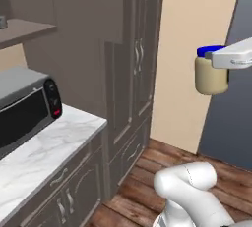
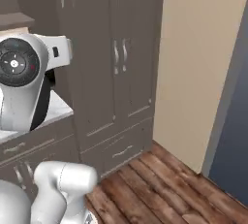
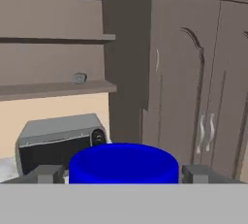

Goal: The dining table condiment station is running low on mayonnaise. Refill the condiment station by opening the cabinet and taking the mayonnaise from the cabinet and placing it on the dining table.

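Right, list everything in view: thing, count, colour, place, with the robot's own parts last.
small round mayonnaise jar: one, cream body, blue lid, held up in the pincer before the beige wall.
tall panelled cabinet: one, dark grey-brown, silver handles, doors closed, beside the wall.
microwave oven: one, grey and black, on the marble counter.
marble counter: one, white, grey-veined, over grey drawers.
small grey object: one, on an open shelf.
wooden floor: brown planks.
pincer: one, fingers either side of the jar.
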Available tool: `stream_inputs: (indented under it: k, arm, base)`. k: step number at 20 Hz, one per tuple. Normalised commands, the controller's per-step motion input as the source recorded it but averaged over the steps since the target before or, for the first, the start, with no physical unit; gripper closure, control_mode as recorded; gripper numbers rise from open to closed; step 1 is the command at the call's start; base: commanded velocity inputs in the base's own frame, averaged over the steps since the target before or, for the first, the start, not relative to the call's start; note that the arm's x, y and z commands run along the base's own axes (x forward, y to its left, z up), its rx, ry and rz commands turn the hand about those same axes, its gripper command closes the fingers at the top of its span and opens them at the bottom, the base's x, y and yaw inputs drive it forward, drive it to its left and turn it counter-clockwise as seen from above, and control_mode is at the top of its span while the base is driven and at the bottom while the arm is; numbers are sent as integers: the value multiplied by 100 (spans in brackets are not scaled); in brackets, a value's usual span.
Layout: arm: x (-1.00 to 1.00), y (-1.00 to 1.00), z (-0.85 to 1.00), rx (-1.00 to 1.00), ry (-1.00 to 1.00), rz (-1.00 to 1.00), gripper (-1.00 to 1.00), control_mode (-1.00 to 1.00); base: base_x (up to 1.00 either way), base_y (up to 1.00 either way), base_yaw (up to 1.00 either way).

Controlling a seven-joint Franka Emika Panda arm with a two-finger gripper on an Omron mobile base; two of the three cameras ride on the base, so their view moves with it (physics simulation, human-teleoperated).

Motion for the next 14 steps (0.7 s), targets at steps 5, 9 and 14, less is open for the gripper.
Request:
stream_inputs:
  k: [5,9,14]
  arm:
    - [0,0,0,0,0,0,100,100]
    - [0,0,0,0,0,0,100,100]
    - [0,0,0,0,0,0,100,100]
  base:
    - [-71,-1,-76]
    - [-63,-1,-76]
    - [-49,0,-80]
